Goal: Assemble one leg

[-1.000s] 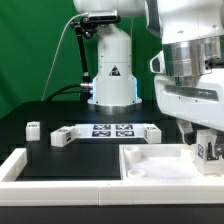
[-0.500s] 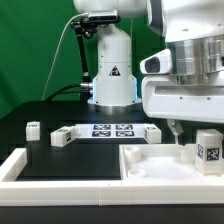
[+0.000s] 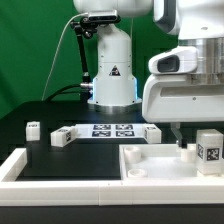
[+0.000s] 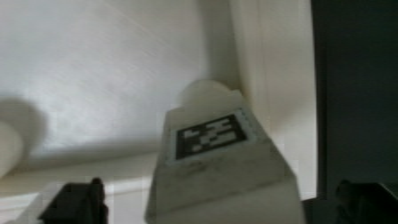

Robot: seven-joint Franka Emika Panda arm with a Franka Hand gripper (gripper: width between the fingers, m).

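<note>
The leg (image 3: 208, 151), a small white upright block with a square tag on its face, stands inside the large white tray-like piece (image 3: 150, 166) at the exterior view's right. My gripper (image 3: 190, 140) hangs just above and beside it. In the wrist view the leg (image 4: 217, 140) stands free between my two dark fingertips (image 4: 75, 203), with a gap on each side. The gripper (image 4: 219, 205) is open and holds nothing.
The marker board (image 3: 112, 131) lies in the middle of the black table. Two more small white blocks (image 3: 33, 128) (image 3: 62, 137) sit at the exterior view's left. A white raised border (image 3: 14, 166) runs along the front left. The arm's base (image 3: 112, 75) stands behind.
My gripper was low around the leg a second ago. It has opened, and the leg now stands alone in the tray-like piece.
</note>
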